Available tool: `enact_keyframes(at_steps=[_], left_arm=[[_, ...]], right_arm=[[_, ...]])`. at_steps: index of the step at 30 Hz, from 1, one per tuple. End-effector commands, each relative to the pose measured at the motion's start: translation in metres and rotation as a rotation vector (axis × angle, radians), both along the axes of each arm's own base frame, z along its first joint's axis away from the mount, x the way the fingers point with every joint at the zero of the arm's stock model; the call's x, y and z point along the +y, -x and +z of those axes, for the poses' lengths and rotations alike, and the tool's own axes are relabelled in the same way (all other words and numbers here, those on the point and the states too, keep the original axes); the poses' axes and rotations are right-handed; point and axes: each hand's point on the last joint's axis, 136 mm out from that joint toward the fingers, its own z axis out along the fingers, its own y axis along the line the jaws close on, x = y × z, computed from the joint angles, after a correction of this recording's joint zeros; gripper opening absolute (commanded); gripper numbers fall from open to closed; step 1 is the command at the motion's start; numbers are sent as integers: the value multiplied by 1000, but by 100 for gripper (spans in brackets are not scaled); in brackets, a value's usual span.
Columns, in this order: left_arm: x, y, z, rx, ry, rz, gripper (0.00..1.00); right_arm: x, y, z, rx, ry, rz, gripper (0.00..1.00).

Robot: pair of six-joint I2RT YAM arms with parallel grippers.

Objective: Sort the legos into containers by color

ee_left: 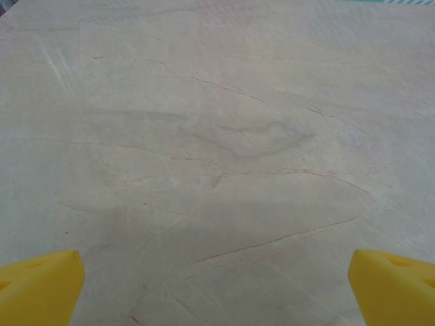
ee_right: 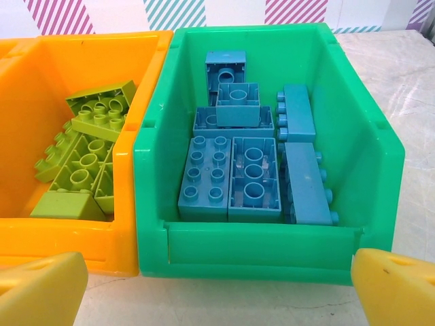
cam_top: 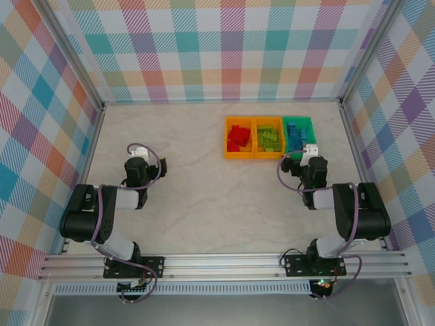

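Three containers stand in a row at the back right. An orange bin (cam_top: 227, 139) holds red legos (cam_top: 237, 137). The middle orange bin (ee_right: 41, 238) holds lime green legos (ee_right: 85, 156). The green bin (ee_right: 258, 244) holds several blue legos (ee_right: 234, 170). My right gripper (ee_right: 217, 288) hovers open just in front of the green bin's near wall, its yellow fingertips (ee_right: 397, 285) wide apart with nothing between them. My left gripper (ee_left: 217, 292) is open over bare table on the left side, fingertips (ee_left: 41, 285) empty. From above, the left gripper (cam_top: 139, 153) and right gripper (cam_top: 307, 153) both point toward the back.
The marble-patterned table (cam_top: 204, 197) is ringed by plaid walls. A metal rail (cam_top: 224, 261) at the near edge carries both arm bases. The green bin sits close to the right wall post (cam_top: 343, 119).
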Motion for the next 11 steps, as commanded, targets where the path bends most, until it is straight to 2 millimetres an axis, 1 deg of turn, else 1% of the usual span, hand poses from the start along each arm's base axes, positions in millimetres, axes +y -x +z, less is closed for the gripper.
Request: enact_keyframes(at_steps=[1, 7, 11], left_arm=[[-1, -3, 7, -39, 18, -4, 100], [0, -3, 7, -39, 17, -3, 100], [0, -3, 7, -39, 17, -2, 100]], right_arm=[[3, -4, 8, -31, 4, 22, 100], [4, -5, 6, -17, -3, 33, 100], [3, -3, 8, -37, 1, 27, 100]])
